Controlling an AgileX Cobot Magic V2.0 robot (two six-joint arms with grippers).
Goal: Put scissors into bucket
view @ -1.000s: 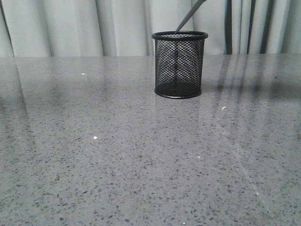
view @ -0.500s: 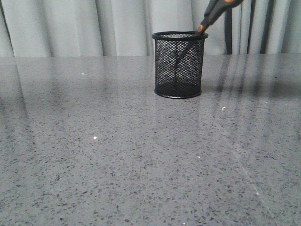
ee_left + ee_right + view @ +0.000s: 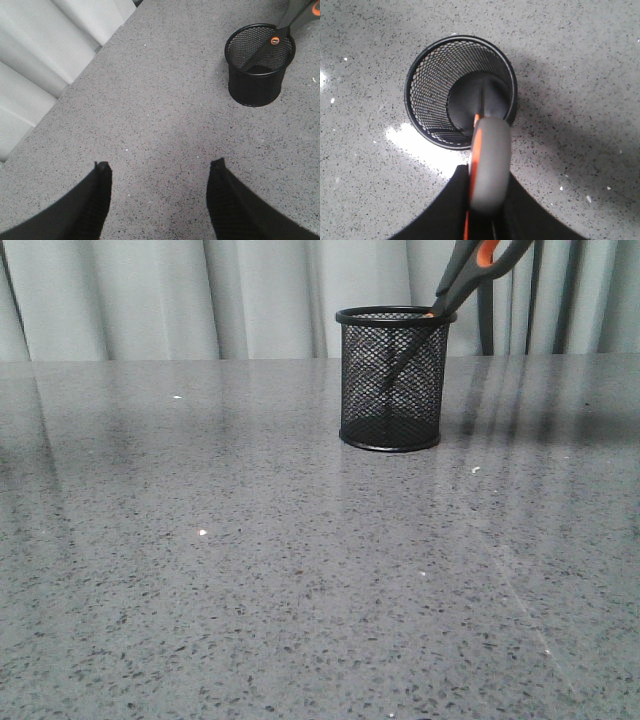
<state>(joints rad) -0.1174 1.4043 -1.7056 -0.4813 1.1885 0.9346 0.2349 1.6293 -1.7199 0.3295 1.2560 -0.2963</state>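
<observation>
The bucket [image 3: 391, 378] is a small black wire-mesh cup standing upright on the grey table, at the far middle right. The scissors [image 3: 470, 272] lean into it, blades down inside the mesh, dark grey handles with orange lining sticking out up and to the right. My right gripper [image 3: 487, 192] is shut on the scissors [image 3: 489, 165] handle, above and to the right of the bucket [image 3: 432, 82]. My left gripper [image 3: 159, 167] is open and empty over bare table, well away from the bucket [image 3: 259, 67] and the scissors [image 3: 280, 35].
The speckled grey table [image 3: 250, 570] stretches toward the front. Pale curtains [image 3: 200, 295] hang behind the far edge. A curtain fold [image 3: 45, 55] also lies beside the table's edge in the left wrist view.
The scissors have gone down deeper into the bucket, handles now lower and in view. The bucket has shifted slightly to the right.
</observation>
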